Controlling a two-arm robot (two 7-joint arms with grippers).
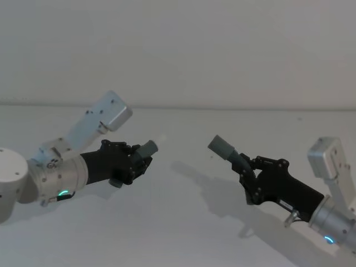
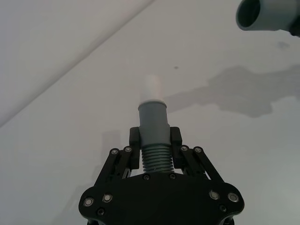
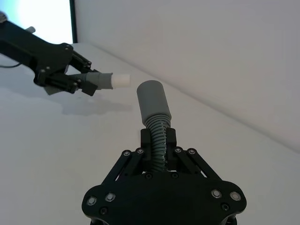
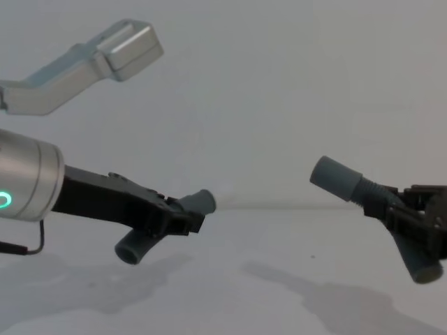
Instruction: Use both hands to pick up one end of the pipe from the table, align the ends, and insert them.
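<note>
Above table [image 1: 183,233], left claw [image 1: 138,159], right claw [image 1: 248,168] each clamp pipe [image 1: 222,146].

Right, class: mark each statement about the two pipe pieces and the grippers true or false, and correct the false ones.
1. The left gripper holds the white-tipped piece. True.
2. The right gripper is empty. False: it is shut on the socket piece.
3. The pieces are already joined. False: a gap lies between them.
4. Both pieces are held above the table. True.
</note>
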